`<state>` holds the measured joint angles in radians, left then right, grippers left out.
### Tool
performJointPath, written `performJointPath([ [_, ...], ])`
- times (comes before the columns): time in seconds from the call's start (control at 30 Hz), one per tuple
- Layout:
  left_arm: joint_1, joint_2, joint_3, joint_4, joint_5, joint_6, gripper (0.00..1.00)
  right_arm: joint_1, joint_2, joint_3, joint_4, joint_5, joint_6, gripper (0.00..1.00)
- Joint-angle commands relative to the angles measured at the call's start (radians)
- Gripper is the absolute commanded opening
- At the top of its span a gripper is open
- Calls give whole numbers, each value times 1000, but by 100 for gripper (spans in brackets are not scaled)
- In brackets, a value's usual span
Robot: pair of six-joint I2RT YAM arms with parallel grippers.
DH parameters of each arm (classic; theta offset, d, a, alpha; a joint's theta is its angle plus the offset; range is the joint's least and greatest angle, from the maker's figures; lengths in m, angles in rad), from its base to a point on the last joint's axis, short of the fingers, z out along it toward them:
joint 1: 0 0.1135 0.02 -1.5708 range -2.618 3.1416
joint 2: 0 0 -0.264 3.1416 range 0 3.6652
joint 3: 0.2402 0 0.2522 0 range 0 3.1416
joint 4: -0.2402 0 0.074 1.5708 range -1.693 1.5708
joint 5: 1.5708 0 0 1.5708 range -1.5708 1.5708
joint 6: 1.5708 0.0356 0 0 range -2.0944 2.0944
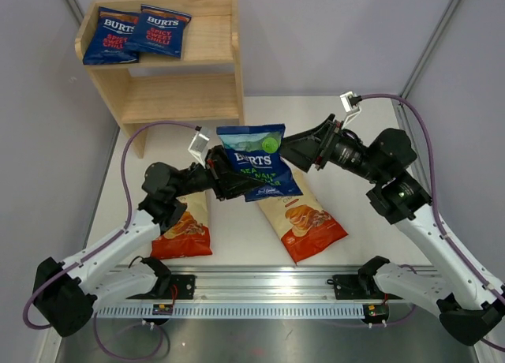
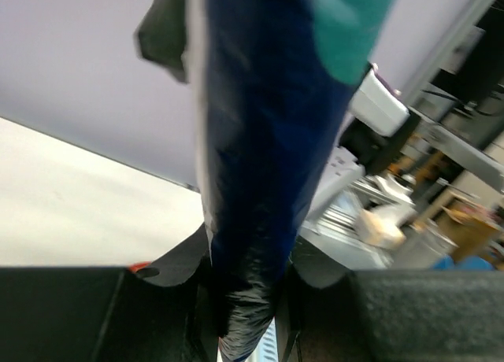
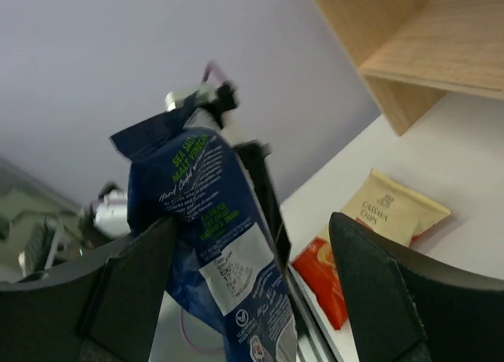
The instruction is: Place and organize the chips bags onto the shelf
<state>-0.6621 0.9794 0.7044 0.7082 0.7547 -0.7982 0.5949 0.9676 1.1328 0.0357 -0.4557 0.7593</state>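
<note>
1. Done so far: one blue BURTS bag (image 1: 110,35) and a second blue BURTS bag (image 1: 163,30) lie side by side on the top tier of the shelf (image 1: 207,39). They sit toward its left end and overlap slightly. I count that as two of five placed.
2. In hand: the green-topped bag (image 1: 254,159) hangs in the air over the middle of the table (image 1: 237,229), between the two arms and well apart from the shelf.
3. My left gripper (image 1: 215,176) is clamped on that bag's left edge. The left wrist view shows the foil pinched tight between the fingers.
4. My right gripper (image 1: 292,151) is at the bag's right edge with its fingers spread wide. In the right wrist view the bag stands in the gap near one finger, but nothing is pinched. I read this as a handover or regrasp in progress, with only the left side gripping the bag.
5. Left to do: the left cream bag (image 1: 188,229) lies flat on the table, partly under my left arm. The right cream bag (image 1: 304,221) lies flat toward the middle-right. Neither is touched by a gripper.
6. The shelf's lower tier looks bare as far as I can see, and the right part of the top tier is open. By my judgement the task is a little under halfway, with three bags to go.
</note>
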Motion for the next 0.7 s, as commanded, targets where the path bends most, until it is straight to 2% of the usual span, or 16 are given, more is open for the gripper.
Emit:
performJointPath([
  [0.0,4,57,76,56,173,-151,26,2,-36,103,-166,-301,-253,87],
  [0.03,4,89,89,60,187,-168,26,2,-53,116,-202,-279,-317,88],
  [0.23,4,148,96,204,250,-279,26,2,-26,202,-396,-218,-434,91],
  [0.4,1,160,99,226,285,-300,26,2,-4,202,-434,-206,-442,92],
  [0.53,-8,156,96,266,327,-300,26,3,20,226,-482,-100,-448,91],
  [0.63,-10,145,96,225,350,-276,26,2,37,245,-481,-151,-440,85],
  [0.67,-10,142,105,196,356,-241,26,2,42,251,-477,-168,-437,77],
])
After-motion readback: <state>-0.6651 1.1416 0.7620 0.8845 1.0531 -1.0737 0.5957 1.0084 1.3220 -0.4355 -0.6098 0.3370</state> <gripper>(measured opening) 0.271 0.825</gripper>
